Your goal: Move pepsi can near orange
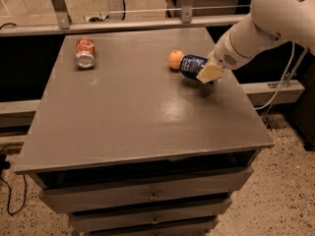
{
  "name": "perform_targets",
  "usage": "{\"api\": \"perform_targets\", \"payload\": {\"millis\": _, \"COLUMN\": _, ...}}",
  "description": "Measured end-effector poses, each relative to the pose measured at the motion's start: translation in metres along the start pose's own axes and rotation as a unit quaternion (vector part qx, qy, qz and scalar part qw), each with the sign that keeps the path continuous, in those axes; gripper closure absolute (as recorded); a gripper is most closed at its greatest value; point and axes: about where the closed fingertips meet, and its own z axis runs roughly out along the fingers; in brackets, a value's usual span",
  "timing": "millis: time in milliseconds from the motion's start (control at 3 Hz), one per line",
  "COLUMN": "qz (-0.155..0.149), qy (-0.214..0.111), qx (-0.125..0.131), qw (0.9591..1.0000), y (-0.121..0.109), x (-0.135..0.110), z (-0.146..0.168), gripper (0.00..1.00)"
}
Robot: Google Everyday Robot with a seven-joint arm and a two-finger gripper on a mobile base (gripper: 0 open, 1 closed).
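1. In the camera view, I see my pincer point(204, 72) over the right rear part of the grey worktop point(138, 117), at the end of the white arm point(256, 28), which reaches in from the upper right.
2. The pincer is opening around the pepsi can point(191, 65), with one beige finger point(209, 73) across the can's near side.
3. The pepsi can is tipped on its side, one end pointing left towards the orange point(175, 59).
4. The orange sits on the worktop just beside that end; I cannot tell whether they touch.
5. I cannot tell whether the pepsi can rests on the worktop or hangs just above it.
6. A red-and-silver can point(84, 52) lies well apart, near the left rear corner.
7. Drawers point(152, 195) sit under the worktop.
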Motion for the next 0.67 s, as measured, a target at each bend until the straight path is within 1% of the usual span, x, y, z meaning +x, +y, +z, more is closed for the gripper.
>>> {"api": "perform_targets", "payload": {"millis": 333, "qz": 0.013, "qy": 0.003, "qx": 0.010, "qw": 0.9999, "y": -0.0128, "x": 0.0064, "z": 0.0019, "gripper": 0.29}}
{"api": "perform_targets", "payload": {"millis": 667, "qz": 0.023, "qy": 0.000, "qx": 0.014, "qw": 0.9996, "y": -0.0186, "x": 0.0086, "z": 0.0066, "gripper": 0.06}}
